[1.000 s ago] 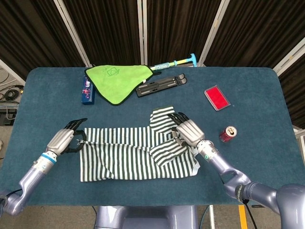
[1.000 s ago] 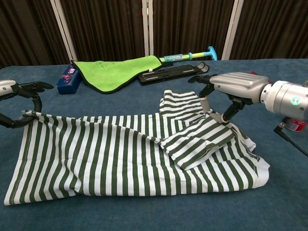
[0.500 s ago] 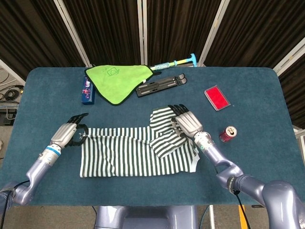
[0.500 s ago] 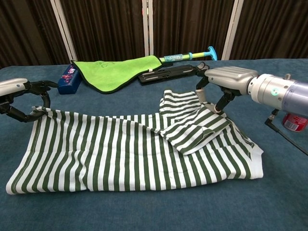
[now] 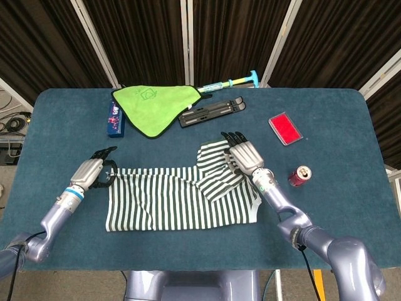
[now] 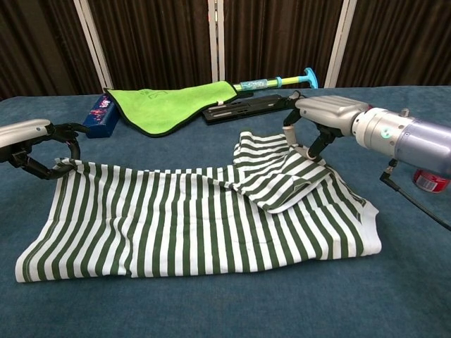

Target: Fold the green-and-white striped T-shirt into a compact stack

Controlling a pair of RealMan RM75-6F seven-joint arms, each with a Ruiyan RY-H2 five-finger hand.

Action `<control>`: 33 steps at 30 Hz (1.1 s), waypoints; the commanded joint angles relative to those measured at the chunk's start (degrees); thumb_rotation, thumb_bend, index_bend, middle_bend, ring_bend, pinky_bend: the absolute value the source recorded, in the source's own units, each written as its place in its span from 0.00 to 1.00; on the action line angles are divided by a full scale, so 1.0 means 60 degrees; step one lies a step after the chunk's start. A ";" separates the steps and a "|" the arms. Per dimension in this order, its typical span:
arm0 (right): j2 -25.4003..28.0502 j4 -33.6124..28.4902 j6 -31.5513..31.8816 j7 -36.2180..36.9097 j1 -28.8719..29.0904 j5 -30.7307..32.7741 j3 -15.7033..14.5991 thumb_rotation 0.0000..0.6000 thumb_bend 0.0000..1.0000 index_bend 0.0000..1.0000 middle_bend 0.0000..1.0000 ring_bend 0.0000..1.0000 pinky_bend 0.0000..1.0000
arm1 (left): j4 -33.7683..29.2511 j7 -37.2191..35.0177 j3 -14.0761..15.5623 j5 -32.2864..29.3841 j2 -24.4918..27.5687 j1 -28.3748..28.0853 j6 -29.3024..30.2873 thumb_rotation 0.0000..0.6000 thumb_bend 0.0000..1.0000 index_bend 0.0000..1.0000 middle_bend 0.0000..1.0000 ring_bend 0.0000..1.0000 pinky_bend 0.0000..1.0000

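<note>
Both robot hands are pinching the shirt (image 5: pixel 182 197): left robot hand (image 5: pixel 92 172) a corner, right robot hand (image 5: pixel 243 157) the sleeve. Next, probably folding across the desk (image 5: pixel 351 207).

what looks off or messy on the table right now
The striped shirt is the untidy part: one sleeve lies folded in at a slant with a loose bunch behind it, and the edges are uneven. The left hand grips the far corner; the right hand holds the fold. Nothing looks spilled or damaged.
</note>
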 commanded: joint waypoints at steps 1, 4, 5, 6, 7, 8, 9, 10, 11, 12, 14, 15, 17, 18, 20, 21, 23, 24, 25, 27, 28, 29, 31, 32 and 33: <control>-0.0248 0.0366 0.0009 0.0152 0.0113 0.0033 0.0041 1.00 0.41 0.74 0.00 0.00 0.00 | 0.0147 0.0007 -0.0019 -0.0052 -0.0064 -0.0044 -0.0115 1.00 0.69 0.76 0.00 0.00 0.00; -0.0416 0.0667 -0.0001 0.0262 0.0187 0.0040 0.0049 1.00 0.41 0.74 0.00 0.00 0.00 | 0.0286 -0.0065 -0.0025 -0.0087 -0.0126 -0.0062 -0.0204 1.00 0.69 0.76 0.00 0.00 0.00; -0.0454 0.0745 -0.0009 0.0286 0.0209 0.0045 0.0056 1.00 0.41 0.74 0.00 0.00 0.00 | 0.0324 -0.0090 -0.0026 -0.0093 -0.0143 -0.0065 -0.0222 1.00 0.69 0.76 0.00 0.00 0.00; -0.0489 0.0819 -0.0010 0.0312 0.0230 0.0045 0.0059 1.00 0.41 0.74 0.00 0.00 0.00 | 0.0361 -0.0112 -0.0025 -0.0092 -0.0159 -0.0070 -0.0236 1.00 0.69 0.75 0.00 0.00 0.00; -0.0545 0.0958 0.0001 0.0356 0.0268 0.0045 0.0068 1.00 0.41 0.74 0.00 0.00 0.00 | 0.0425 -0.0152 -0.0020 -0.0082 -0.0186 -0.0074 -0.0244 1.00 0.69 0.75 0.00 0.00 0.00; -0.0584 0.1048 0.0015 0.0398 0.0291 0.0049 0.0078 1.00 0.41 0.74 0.00 0.00 0.00 | 0.0472 -0.0177 -0.0015 -0.0075 -0.0205 -0.0078 -0.0252 1.00 0.69 0.75 0.00 0.00 0.00; -0.0603 0.1109 0.0030 0.0430 0.0306 0.0059 0.0096 1.00 0.41 0.74 0.00 0.00 0.00 | 0.0508 -0.0193 -0.0009 -0.0072 -0.0219 -0.0082 -0.0270 1.00 0.69 0.75 0.00 0.00 0.00; -0.0631 0.1196 0.0045 0.0466 0.0330 0.0061 0.0105 1.00 0.41 0.74 0.01 0.00 0.00 | 0.0556 -0.0221 -0.0007 -0.0067 -0.0241 -0.0092 -0.0288 1.00 0.69 0.75 0.00 0.00 0.00; -0.0648 0.1248 0.0054 0.0488 0.0341 0.0060 0.0105 1.00 0.41 0.74 0.01 0.00 0.00 | 0.0583 -0.0240 -0.0006 -0.0064 -0.0255 -0.0097 -0.0296 1.00 0.69 0.75 0.00 0.00 0.00; -0.0670 0.1316 0.0060 0.0523 0.0355 0.0059 0.0103 1.00 0.41 0.74 0.01 0.00 0.00 | 0.0617 -0.0269 -0.0008 -0.0059 -0.0273 -0.0106 -0.0307 1.00 0.69 0.75 0.00 0.00 0.00; -0.0699 0.1420 0.0060 0.0570 0.0373 0.0059 0.0095 1.00 0.41 0.74 0.01 0.00 0.00 | 0.0669 -0.0309 -0.0014 -0.0056 -0.0302 -0.0121 -0.0322 1.00 0.69 0.75 0.00 0.00 0.00; -0.0711 0.1476 0.0068 0.0574 0.0382 0.0059 0.0096 1.00 0.41 0.74 0.01 0.00 0.00 | 0.0691 -0.0324 -0.0021 -0.0059 -0.0317 -0.0129 -0.0329 1.00 0.69 0.75 0.00 0.00 0.00; -0.0738 0.1595 0.0056 0.0582 0.0407 0.0066 0.0097 1.00 0.41 0.74 0.01 0.00 0.00 | 0.0739 -0.0347 -0.0032 -0.0067 -0.0354 -0.0152 -0.0364 1.00 0.69 0.75 0.00 0.00 0.00; -0.0752 0.1643 0.0026 0.0597 0.0418 0.0079 0.0099 1.00 0.41 0.74 0.01 0.00 0.00 | 0.0769 -0.0344 -0.0031 -0.0066 -0.0372 -0.0166 -0.0386 1.00 0.69 0.73 0.00 0.00 0.00; -0.0785 0.1756 -0.0099 0.0627 0.0437 0.0109 0.0084 1.00 0.41 0.74 0.01 0.00 0.00 | 0.0840 -0.0322 -0.0034 -0.0072 -0.0423 -0.0187 -0.0420 1.00 0.68 0.63 0.00 0.00 0.00; -0.0809 0.1820 -0.0147 0.0637 0.0446 0.0111 0.0065 1.00 0.41 0.74 0.01 0.00 0.00 | 0.0872 -0.0320 -0.0040 -0.0076 -0.0454 -0.0197 -0.0429 1.00 0.64 0.49 0.00 0.00 0.00; -0.0860 0.1930 -0.0194 0.0678 0.0447 0.0105 0.0025 1.00 0.41 0.74 0.01 0.00 0.00 | 0.0923 -0.0361 -0.0059 -0.0081 -0.0510 -0.0190 -0.0392 1.00 0.53 0.18 0.00 0.00 0.00; -0.0886 0.1976 -0.0207 0.0712 0.0445 0.0105 0.0011 1.00 0.41 0.74 0.01 0.00 0.00 | 0.0953 -0.0392 -0.0065 -0.0076 -0.0538 -0.0180 -0.0355 1.00 0.45 0.05 0.00 0.00 0.00; -0.0923 0.2033 -0.0219 0.0764 0.0445 0.0103 -0.0005 1.00 0.41 0.74 0.01 0.00 0.00 | 0.1002 -0.0421 -0.0071 -0.0069 -0.0568 -0.0167 -0.0310 1.00 0.39 0.00 0.00 0.00 0.00; -0.0966 0.2122 -0.0227 0.0822 0.0451 0.0082 -0.0041 1.00 0.41 0.74 0.01 0.00 0.00 | 0.1077 -0.0413 -0.0081 -0.0068 -0.0602 -0.0142 -0.0241 1.00 0.31 0.00 0.00 0.00 0.00; -0.0987 0.2167 -0.0226 0.0847 0.0454 0.0069 -0.0060 1.00 0.41 0.74 0.01 0.00 0.00 | 0.1095 -0.0401 -0.0072 -0.0064 -0.0587 -0.0131 -0.0232 1.00 0.27 0.00 0.00 0.00 0.00; -0.1006 0.2205 -0.0227 0.0878 0.0456 0.0063 -0.0073 1.00 0.41 0.74 0.01 0.00 0.00 | 0.1112 -0.0375 -0.0083 -0.0075 -0.0575 -0.0114 -0.0199 1.00 0.25 0.00 0.00 0.00 0.00; -0.1038 0.2277 -0.0236 0.0933 0.0456 0.0053 -0.0098 1.00 0.41 0.74 0.01 0.00 0.00 | 0.1159 -0.0296 -0.0147 -0.0111 -0.0563 -0.0048 -0.0003 1.00 0.20 0.00 0.00 0.00 0.00; -0.1053 0.2311 -0.0234 0.0954 0.0456 0.0048 -0.0109 1.00 0.41 0.74 0.01 0.00 0.00 | 0.1162 -0.0268 -0.0158 -0.0112 -0.0548 -0.0018 0.0071 1.00 0.20 0.00 0.00 0.00 0.00; -0.1061 0.2331 -0.0234 0.0966 0.0454 0.0044 -0.0118 1.00 0.41 0.74 0.01 0.00 0.00 | 0.1152 -0.0250 -0.0152 -0.0108 -0.0523 -0.0006 0.0086 1.00 0.20 0.00 0.00 0.00 0.00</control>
